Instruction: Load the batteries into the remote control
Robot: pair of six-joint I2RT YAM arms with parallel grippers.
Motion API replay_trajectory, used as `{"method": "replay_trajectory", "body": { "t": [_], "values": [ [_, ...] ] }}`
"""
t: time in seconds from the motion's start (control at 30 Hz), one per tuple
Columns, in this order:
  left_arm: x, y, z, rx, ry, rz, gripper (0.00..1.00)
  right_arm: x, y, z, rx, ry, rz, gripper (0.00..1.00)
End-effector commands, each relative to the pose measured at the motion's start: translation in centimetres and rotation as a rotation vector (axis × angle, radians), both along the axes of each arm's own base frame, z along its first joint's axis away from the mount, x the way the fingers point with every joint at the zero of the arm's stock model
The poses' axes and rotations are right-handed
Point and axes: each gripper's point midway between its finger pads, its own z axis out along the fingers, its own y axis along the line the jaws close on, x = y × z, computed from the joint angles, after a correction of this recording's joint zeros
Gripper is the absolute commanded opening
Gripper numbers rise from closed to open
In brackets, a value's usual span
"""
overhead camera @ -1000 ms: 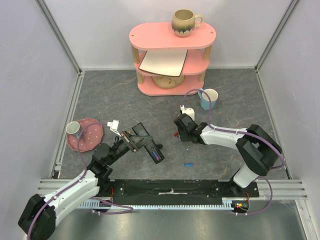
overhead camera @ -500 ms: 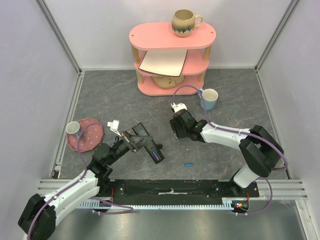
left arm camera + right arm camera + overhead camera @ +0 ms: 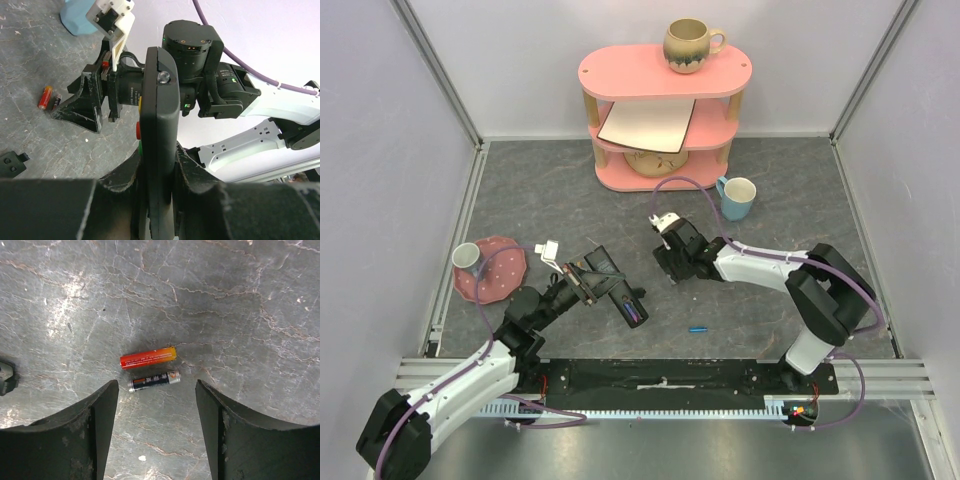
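My left gripper (image 3: pixel 582 282) (image 3: pixel 159 167) is shut on the remote control (image 3: pixel 616 291), a slim black bar held off the table. The left wrist view shows the remote control (image 3: pixel 160 130) edge-on, with red and green buttons on its left side. Two batteries lie side by side on the grey table, one red-orange (image 3: pixel 148 358) and one black with a silver end (image 3: pixel 153 381). My right gripper (image 3: pixel 670 262) (image 3: pixel 156 387) hangs open just above them, its fingers either side of the black one and touching neither. From the left wrist the batteries (image 3: pixel 45 96) show beside the right gripper.
A small black cover piece (image 3: pixel 11 162) (image 3: pixel 6 377) lies near the batteries. A small blue cylinder (image 3: pixel 697 328) lies near the front. A blue cup (image 3: pixel 737 197), a pink shelf (image 3: pixel 660 110) with a mug (image 3: pixel 690 45) and a pink plate (image 3: pixel 492 268) with a cup (image 3: pixel 467 256) stand around.
My right gripper has moved left and farther from the bases, and its jaws have opened wider. The left arm and the remote control have not moved.
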Motion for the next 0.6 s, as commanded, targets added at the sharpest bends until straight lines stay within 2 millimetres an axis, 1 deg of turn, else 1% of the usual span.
{"method": "replay_trajectory", "body": {
  "t": [0.0,0.27,0.57],
  "values": [
    [-0.1,0.4,-1.5,0.028,-0.02,0.015,0.02,0.6,0.8,0.2,0.002,0.0,0.039,0.7],
    [-0.2,0.4,-1.7,0.033,-0.017,0.012,0.02,0.9,0.9,-0.9,-0.013,0.019,0.04,0.67],
    [-0.1,0.3,-1.7,0.037,-0.016,0.01,0.02,0.6,0.3,-1.4,0.006,0.046,0.018,0.58]
  ]
}}
